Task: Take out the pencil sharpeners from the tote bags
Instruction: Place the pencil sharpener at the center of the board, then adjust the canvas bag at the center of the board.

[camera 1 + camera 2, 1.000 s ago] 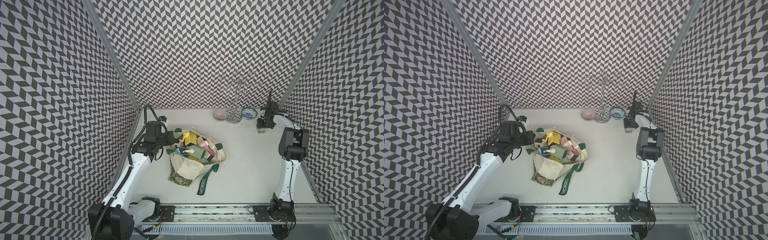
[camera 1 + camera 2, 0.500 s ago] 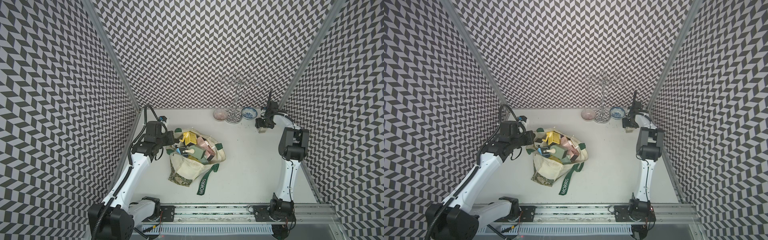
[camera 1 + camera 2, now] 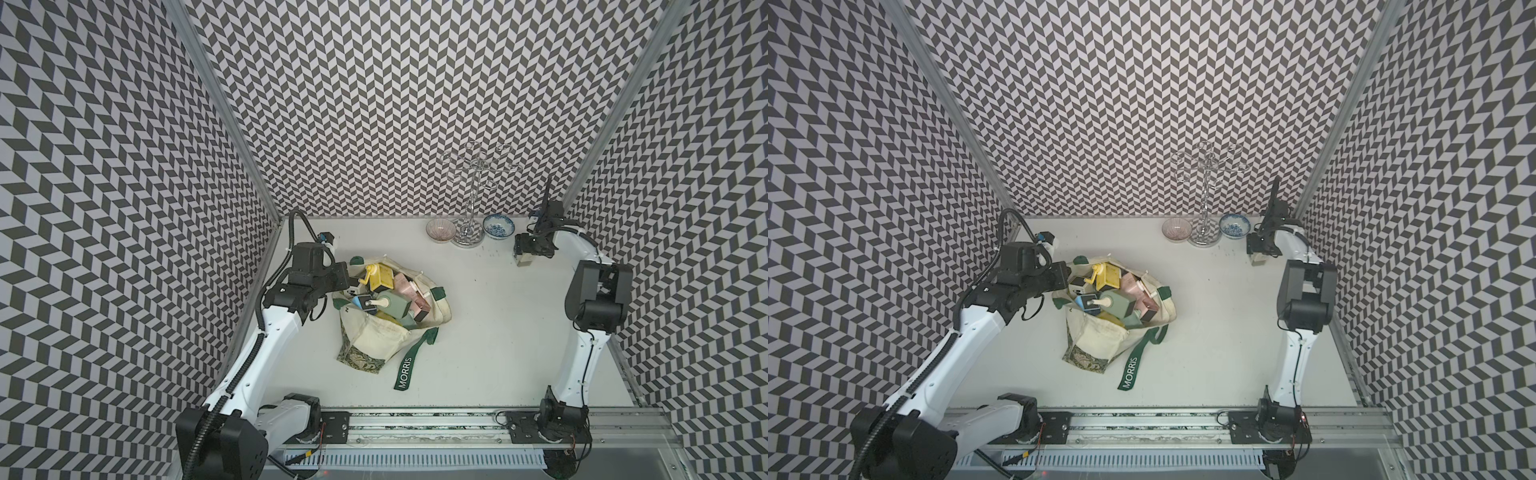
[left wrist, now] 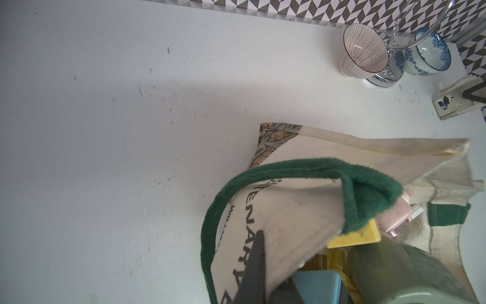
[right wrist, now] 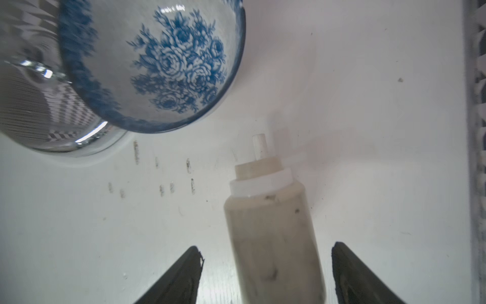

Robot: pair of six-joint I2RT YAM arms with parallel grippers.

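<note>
Right gripper is open astride the beige sharpener on the counter near the blue bowl; backing out crooked could clip it. Left gripper pinches the tote bag rim.

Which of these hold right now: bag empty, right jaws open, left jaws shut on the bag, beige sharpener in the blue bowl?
The bag is empty. False: many sharpeners lie in its mouth.
The right gripper has its jaws open, one each side of the beige sharpener. True.
The left gripper is shut on the bag's rim. True.
The beige sharpener is in the blue bowl. False: it sits on the table beside the bowl.
</note>
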